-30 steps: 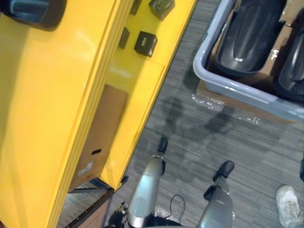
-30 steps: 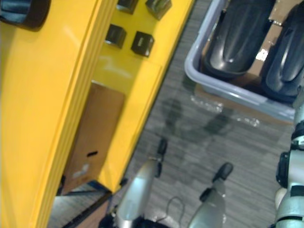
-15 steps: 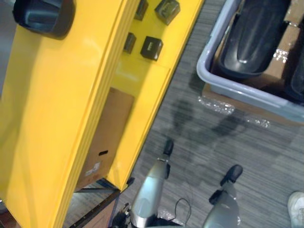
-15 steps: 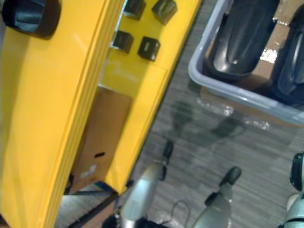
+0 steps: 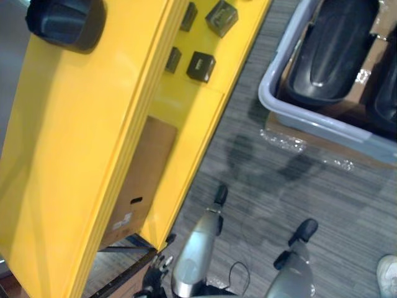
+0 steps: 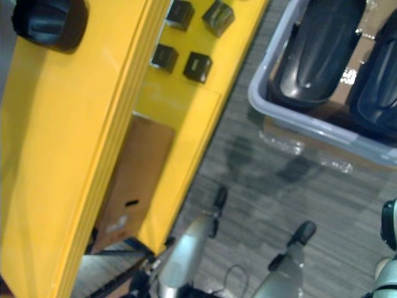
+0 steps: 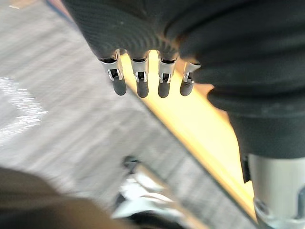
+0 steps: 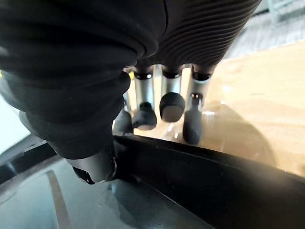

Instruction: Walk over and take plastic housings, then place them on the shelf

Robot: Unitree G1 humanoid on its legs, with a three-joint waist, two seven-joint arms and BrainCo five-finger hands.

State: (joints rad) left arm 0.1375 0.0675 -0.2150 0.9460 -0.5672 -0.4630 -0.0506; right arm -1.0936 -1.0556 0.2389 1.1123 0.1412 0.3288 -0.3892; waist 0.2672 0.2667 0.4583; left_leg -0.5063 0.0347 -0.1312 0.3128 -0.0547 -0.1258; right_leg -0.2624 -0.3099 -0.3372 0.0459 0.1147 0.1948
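Note:
Black plastic housings (image 5: 332, 53) lie in a grey bin (image 5: 273, 102) on the floor at the upper right. Another black housing (image 5: 65, 22) rests on top of the yellow shelf (image 5: 74, 155) at the left. In the right wrist view my right hand (image 8: 164, 90) has its fingers curled over the rim of a black housing (image 8: 214, 181), with the thumb on the near side and brown cardboard behind. My left hand (image 7: 143, 81) hangs with straight fingers above the grey carpet, beside the shelf's yellow edge.
Small black boxes (image 5: 201, 66) sit on a lower shelf level, and a cardboard box (image 5: 139, 180) lies below them. Crinkled clear film (image 5: 285, 139) lies by the bin. A person's white shoe (image 5: 388, 273) shows at the lower right.
The whole picture has shifted a little, so the camera has moved. Shelf, bin and boxes keep their places relative to each other.

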